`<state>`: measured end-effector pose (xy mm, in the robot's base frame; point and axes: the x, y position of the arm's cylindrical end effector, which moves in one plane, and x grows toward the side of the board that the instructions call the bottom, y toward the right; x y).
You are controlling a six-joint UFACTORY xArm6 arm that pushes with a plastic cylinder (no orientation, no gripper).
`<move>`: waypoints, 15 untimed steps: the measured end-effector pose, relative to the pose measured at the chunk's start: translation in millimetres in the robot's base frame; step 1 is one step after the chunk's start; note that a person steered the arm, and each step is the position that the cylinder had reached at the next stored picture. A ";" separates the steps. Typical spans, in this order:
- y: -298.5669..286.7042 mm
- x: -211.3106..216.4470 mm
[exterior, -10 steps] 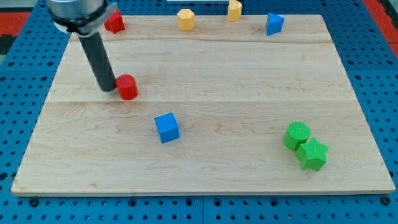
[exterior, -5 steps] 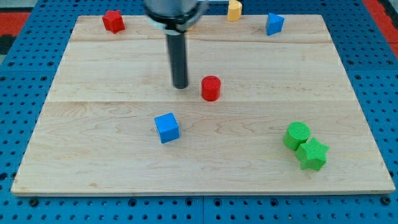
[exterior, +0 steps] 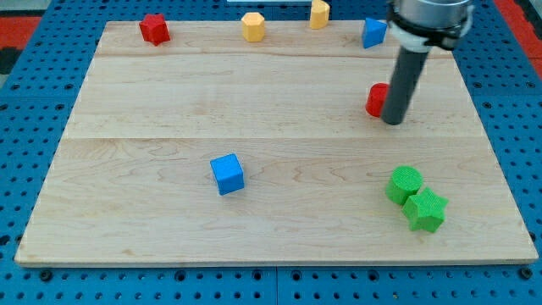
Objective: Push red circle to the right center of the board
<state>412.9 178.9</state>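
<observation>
- The red circle [exterior: 377, 99] sits touching the left side of my tip [exterior: 392, 122], partly hidden behind the rod, in the right-hand part of the bench [exterior: 169, 169], a little above mid-height.
- The tool is a bare rod, holding nothing.
- Judgement: the tip stands on the circle's right, the wrong side for pushing rightward.
- Green blocks [exterior: 415, 197] lie below the tip; a blue block [exterior: 373, 32] lies above.
</observation>
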 end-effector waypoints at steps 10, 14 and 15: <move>-58.3 -53.0; -76.3 -44.5; -87.7 -44.5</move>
<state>368.4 91.2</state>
